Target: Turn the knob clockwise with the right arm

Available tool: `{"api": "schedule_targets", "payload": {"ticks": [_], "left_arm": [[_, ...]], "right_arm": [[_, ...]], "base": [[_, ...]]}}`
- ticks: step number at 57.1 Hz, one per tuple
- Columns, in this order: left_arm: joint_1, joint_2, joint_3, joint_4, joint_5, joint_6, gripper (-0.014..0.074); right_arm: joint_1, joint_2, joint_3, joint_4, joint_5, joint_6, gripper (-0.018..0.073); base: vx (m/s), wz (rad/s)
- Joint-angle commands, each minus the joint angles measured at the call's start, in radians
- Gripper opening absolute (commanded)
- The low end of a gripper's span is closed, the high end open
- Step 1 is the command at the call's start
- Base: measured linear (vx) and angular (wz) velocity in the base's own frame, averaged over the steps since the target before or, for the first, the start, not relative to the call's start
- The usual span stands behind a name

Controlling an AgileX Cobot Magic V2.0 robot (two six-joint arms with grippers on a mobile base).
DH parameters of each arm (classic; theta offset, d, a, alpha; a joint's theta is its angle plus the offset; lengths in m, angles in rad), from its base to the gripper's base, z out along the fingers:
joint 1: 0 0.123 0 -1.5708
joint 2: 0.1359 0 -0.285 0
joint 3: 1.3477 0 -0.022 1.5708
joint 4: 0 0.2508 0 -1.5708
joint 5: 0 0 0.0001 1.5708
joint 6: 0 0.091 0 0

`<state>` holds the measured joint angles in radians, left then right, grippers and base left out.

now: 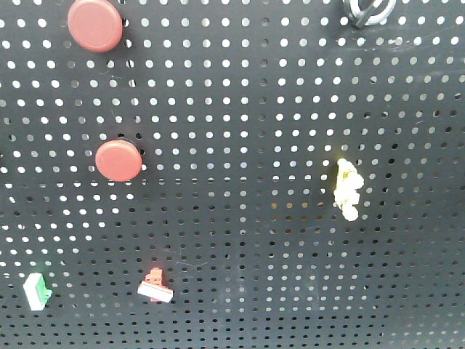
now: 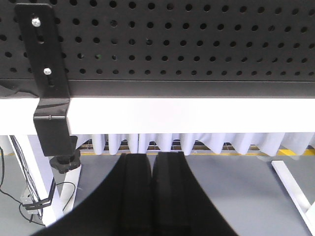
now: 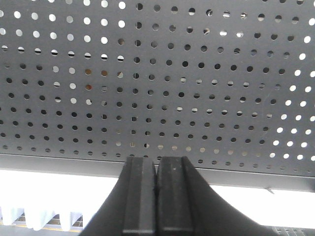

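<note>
only the front view gives us the knob (image 1: 369, 10), cut by the top edge at upper right of the pegboard (image 1: 240, 145). our wrist views show the right gripper (image 3: 156, 196) and left gripper (image 2: 152, 191) pressed together, empty.

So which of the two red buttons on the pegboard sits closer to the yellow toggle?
The lower red button, mid-left on the pegboard, roughly level with the yellow toggle. The other red button sits at the top edge.

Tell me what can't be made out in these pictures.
- Knob: front view, cut off by the top edge; its bar's angle is unreadable.
- Right claw: right wrist view shows it closed under the pegboard, no knob in sight.
- Left claw: closed, below the board.
</note>
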<state>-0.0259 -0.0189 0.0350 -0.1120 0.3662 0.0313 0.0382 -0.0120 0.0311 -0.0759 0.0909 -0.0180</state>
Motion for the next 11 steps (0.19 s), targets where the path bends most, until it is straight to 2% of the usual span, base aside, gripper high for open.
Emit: {"api": "schedule_targets", "payload": {"ticks": [1,11], "left_arm": [[0.002,-0.01,0.01,-0.007,-0.074,-0.007,-0.0006],[0.002,-0.01,0.01,-0.007,-0.074,-0.007,-0.0006]], "right_arm": [[-0.007,-0.012,0.006,-0.01,-0.08,0.004,-0.0012],[-0.007,-0.012,0.006,-0.01,-0.08,0.004,-0.0012]], "base": [[0.0,0.0],[0.0,0.0]]}}
